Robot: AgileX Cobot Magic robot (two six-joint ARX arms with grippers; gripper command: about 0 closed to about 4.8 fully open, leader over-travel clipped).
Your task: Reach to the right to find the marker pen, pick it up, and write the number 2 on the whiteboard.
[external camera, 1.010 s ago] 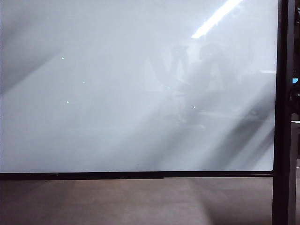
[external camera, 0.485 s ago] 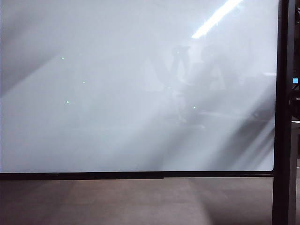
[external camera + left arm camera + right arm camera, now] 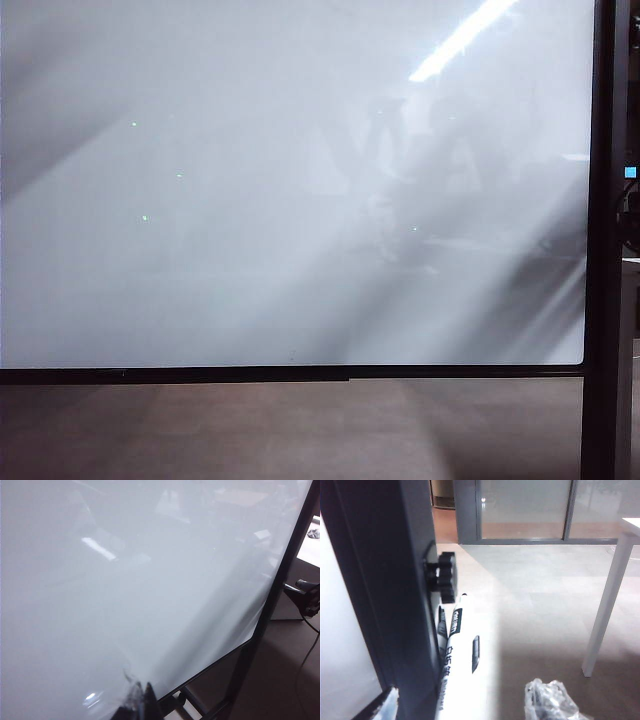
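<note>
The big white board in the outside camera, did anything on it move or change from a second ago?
Almost nothing. The whiteboard stays put and blank, with no number 2 on it. Only the dim reflections near its right side shifted slightly. Just a sliver of an arm shows at the right edge of this view.

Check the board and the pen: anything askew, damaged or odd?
Nothing stands out. The whiteboard is clean, showing only glare and reflections. The marker pen lies beside the black post, between the right gripper's fingers. The left gripper hangs near the board.
</note>
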